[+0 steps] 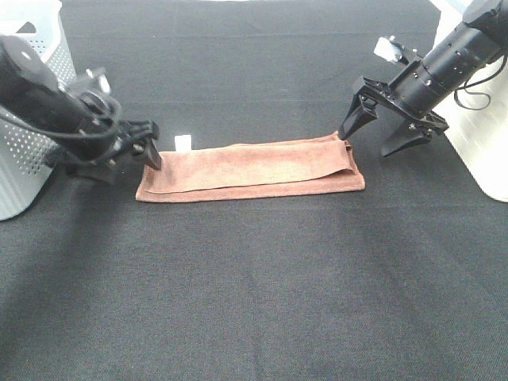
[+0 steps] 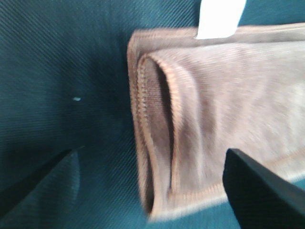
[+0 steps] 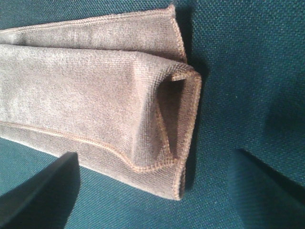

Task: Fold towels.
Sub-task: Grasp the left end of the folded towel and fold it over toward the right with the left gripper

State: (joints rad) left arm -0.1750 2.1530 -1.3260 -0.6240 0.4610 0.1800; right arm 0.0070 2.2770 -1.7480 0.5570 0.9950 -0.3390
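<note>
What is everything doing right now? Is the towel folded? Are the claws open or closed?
Towel: folded into a long strip, lying flat.
White tag: sticking out near the towel's left end.
Left gripper: open, at the left end.
Right gripper: open, at the right end.
Grey basket: upright.

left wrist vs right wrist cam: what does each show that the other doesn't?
Only left wrist: the white tag at the edge of the towel. Only right wrist: the towel's other end, with no tag. Both: folded reddish-brown layers gaping at the end, stitched edges, dark table cloth. The left fingers and right fingers are open astride their own end.
</note>
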